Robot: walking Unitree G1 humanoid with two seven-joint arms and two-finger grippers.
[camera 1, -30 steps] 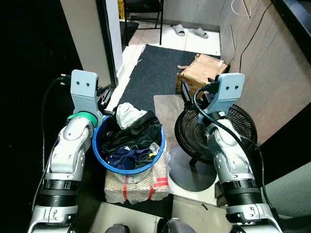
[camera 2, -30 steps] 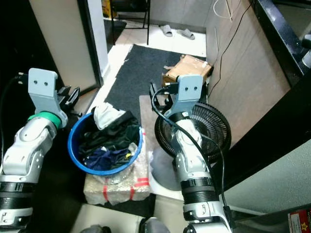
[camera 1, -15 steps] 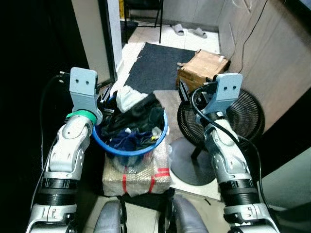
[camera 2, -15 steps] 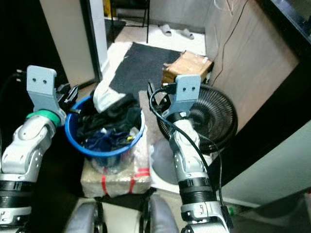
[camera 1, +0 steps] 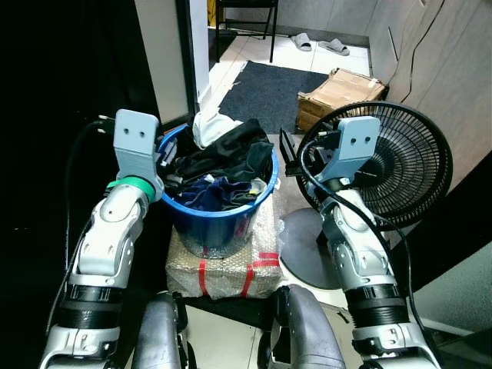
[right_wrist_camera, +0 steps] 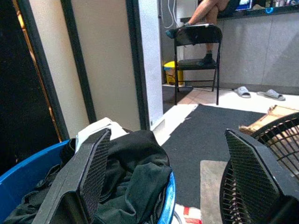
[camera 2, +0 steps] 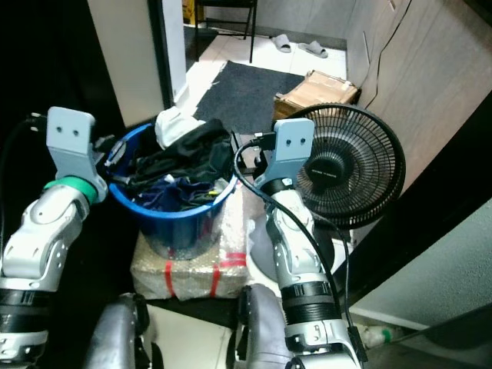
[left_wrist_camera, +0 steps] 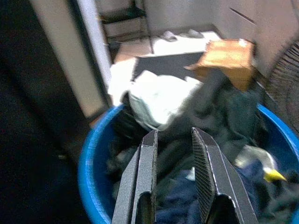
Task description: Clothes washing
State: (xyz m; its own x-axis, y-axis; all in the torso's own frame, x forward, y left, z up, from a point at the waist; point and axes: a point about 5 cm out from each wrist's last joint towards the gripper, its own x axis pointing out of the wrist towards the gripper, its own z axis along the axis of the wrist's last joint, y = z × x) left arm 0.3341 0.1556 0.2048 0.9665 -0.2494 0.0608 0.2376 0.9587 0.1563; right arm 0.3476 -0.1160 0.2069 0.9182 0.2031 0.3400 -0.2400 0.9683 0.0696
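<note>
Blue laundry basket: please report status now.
Left gripper over clothes, fingers nearly shut, holding nothing. Right gripper open beside blue laundry basket. Basket full, on wrapped box. Standing fan close at right.

Left hand (left_wrist_camera: 174, 140) narrowly parted above blue basket (left_wrist_camera: 91, 161); heaped dark clothes (left_wrist_camera: 219, 116); white garment (left_wrist_camera: 156, 100) on top.

I have both arms raised and bent in front of me. My left gripper (left_wrist_camera: 175, 135) has its fingers (left_wrist_camera: 145, 177) nearly together, a narrow gap between. My right gripper (right_wrist_camera: 173, 154) is spread wide.
</note>
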